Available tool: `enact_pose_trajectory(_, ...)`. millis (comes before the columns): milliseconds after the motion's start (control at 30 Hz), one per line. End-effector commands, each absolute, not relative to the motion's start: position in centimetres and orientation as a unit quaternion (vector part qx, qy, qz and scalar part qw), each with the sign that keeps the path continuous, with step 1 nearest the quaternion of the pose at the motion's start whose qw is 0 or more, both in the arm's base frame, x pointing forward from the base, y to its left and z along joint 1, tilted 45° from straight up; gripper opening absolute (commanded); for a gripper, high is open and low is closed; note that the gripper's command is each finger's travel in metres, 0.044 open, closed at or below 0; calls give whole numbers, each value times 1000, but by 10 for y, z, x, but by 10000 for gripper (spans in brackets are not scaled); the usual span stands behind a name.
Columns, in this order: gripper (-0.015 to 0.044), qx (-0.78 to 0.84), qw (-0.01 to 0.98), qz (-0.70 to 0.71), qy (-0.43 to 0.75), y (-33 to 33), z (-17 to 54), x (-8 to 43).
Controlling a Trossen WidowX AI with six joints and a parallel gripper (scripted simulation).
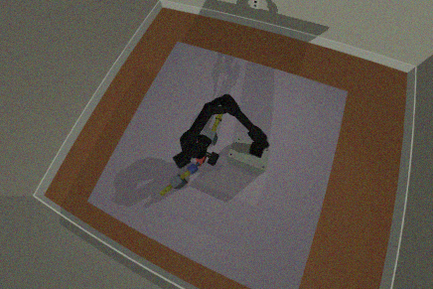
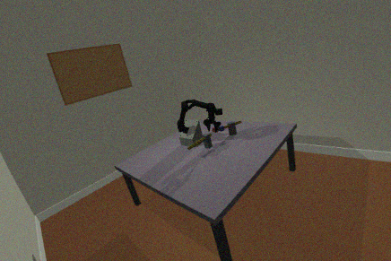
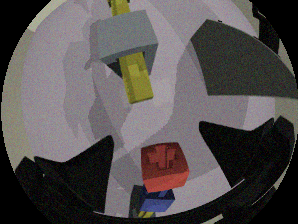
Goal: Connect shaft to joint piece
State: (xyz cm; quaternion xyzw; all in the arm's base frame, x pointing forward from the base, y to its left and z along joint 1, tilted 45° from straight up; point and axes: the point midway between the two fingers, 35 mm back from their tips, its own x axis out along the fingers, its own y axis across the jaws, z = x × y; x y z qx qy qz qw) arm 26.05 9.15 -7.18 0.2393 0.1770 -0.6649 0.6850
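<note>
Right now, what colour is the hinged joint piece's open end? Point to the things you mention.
Red [image 3: 165, 167], clearest in the wrist view.

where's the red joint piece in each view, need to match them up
top: the red joint piece is just left of centre, a bit below mid-height
exterior: tiny, right of centre, beside the gripper
wrist: lower middle, between the open fingers
shared landmark: the blue piece next to it
</note>
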Motion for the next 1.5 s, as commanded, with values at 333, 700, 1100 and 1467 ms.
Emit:
enact_pose_trajectory(333, 440, 241, 684, -666, 176, 103, -94, 261)
enact_pose_trajectory(700, 440, 241, 684, -666, 176, 89, -104, 262)
enact_pose_trajectory(1100, 230, 241, 684, -666, 175, 85, -107, 263)
enact_pose_trajectory(1467, 182, 241, 684, -666, 175, 85, -107, 263)
